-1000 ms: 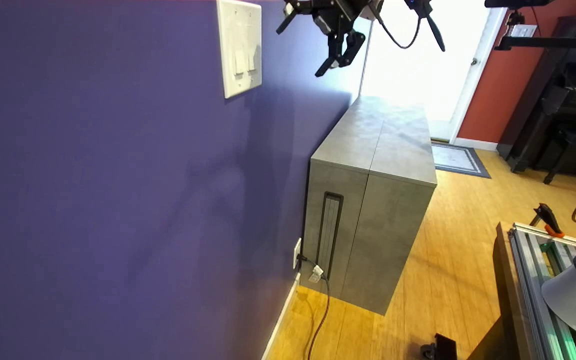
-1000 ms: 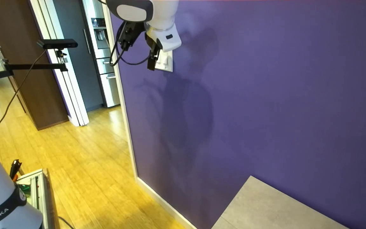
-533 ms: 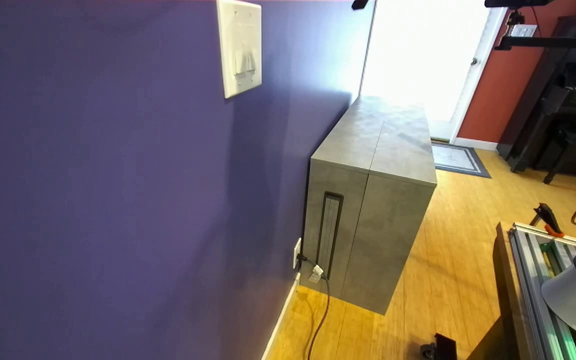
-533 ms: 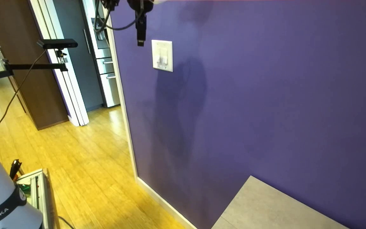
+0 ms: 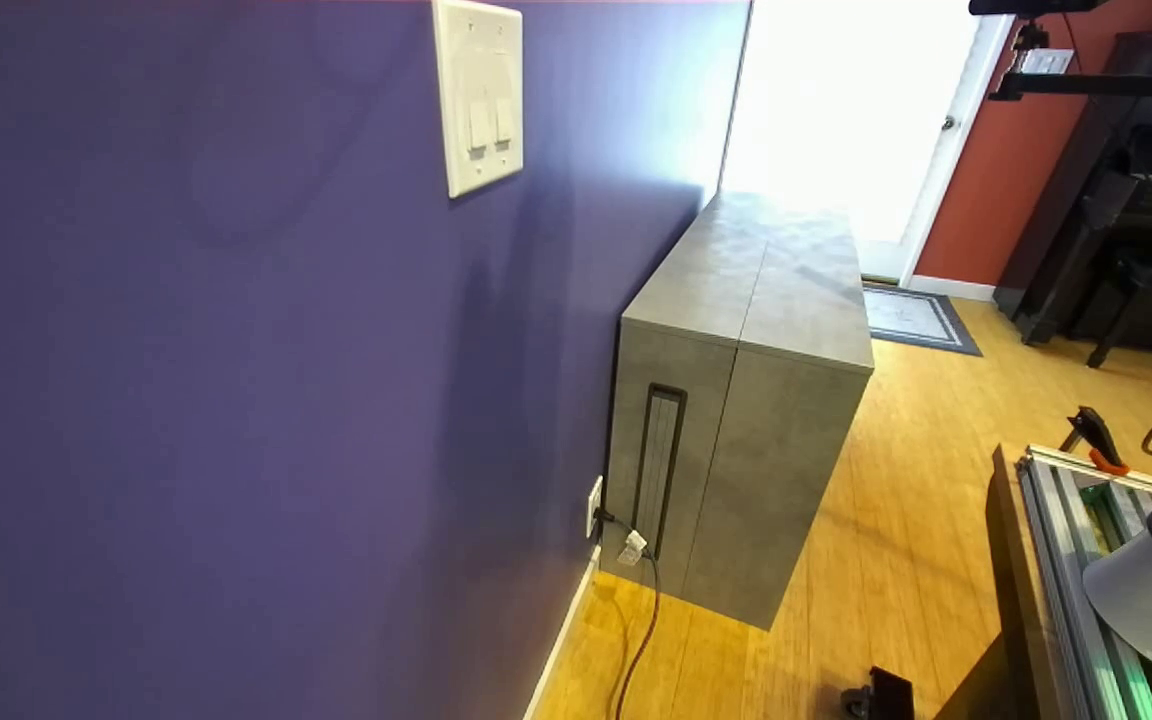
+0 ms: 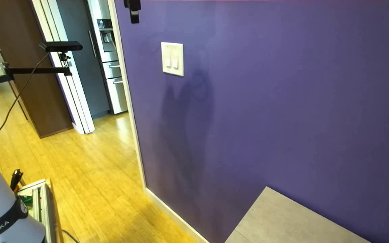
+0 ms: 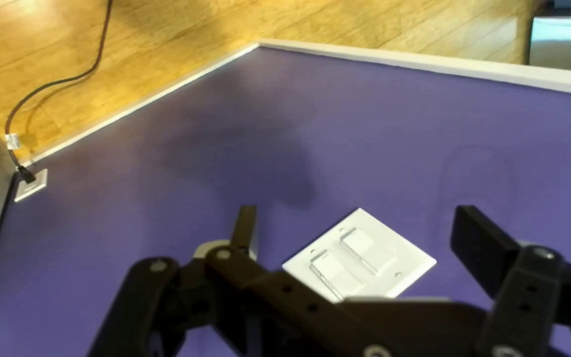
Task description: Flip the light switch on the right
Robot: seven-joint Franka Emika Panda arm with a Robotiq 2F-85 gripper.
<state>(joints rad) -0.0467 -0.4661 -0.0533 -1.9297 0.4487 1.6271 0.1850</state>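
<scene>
The light switch, the right-hand toggle, is in a white wall plate (image 5: 492, 45) (image 6: 172, 47) on the purple wall. It shows in both exterior views (image 5: 504, 118) (image 6: 175, 63), beside an identical left toggle (image 6: 168, 62). In the wrist view the floor is at the top, so this switch (image 7: 330, 267) is the lower-left of the pair, partly covered at its lower edge by a gripper link. My gripper (image 7: 359, 220) is open and empty, its fingers apart from the plate. In an exterior view only a fingertip (image 6: 134, 15) shows, above and left of the plate.
A grey cabinet (image 5: 736, 420) stands against the wall below and right of the plate. An outlet (image 7: 31, 184) with a plugged-in cord is beside it. The wall ends at a doorway edge (image 6: 127, 87) left of the plate. A camera on a stand (image 6: 61, 46) is farther left.
My gripper has moved up and away from the plate, almost out of an exterior view. It no longer covers the plate, and its shadow has slid off the switches.
</scene>
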